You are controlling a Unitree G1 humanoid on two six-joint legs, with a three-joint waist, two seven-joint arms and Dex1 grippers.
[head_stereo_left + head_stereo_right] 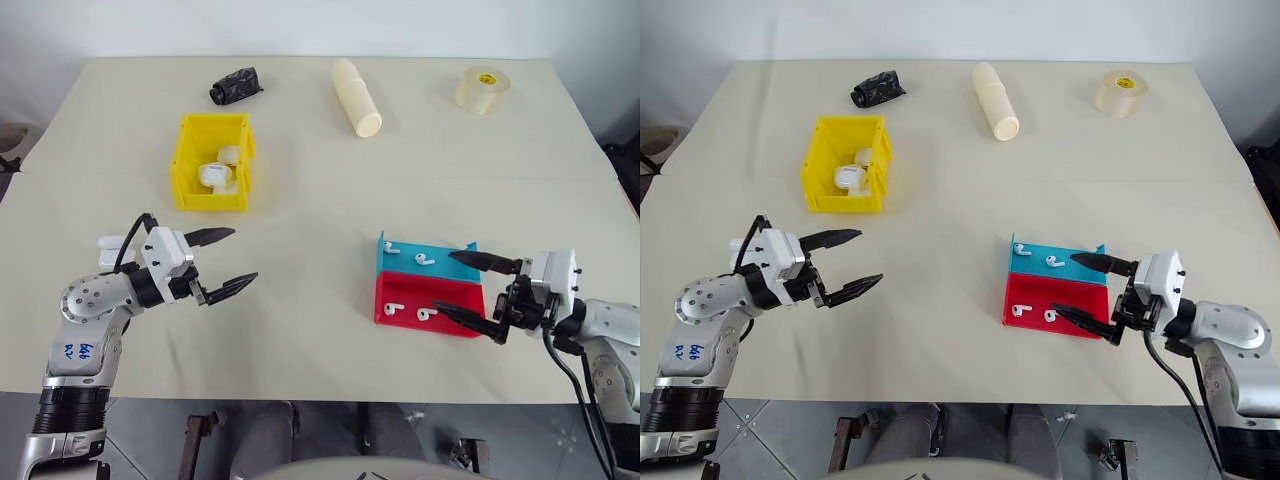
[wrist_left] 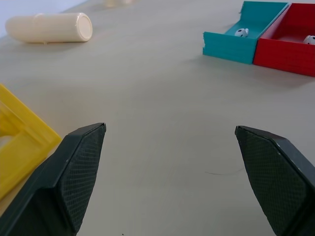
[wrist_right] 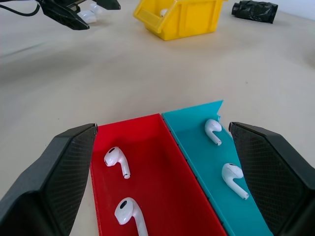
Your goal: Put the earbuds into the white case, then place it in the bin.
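Right wrist view, right claw wide open and empty over red tray and blue tray, four earbuds inside, left claw wide open, empty, bin at twelve o'clock on tabletop holding white cases.

Earbuds lying in trays, white cases sitting in a yellow bin.

Four glossy white earbuds are lying in pairs, two in a red tray, two in a blue tray touching it. Across the table, the yellow bin is standing upright, holding small white cases.
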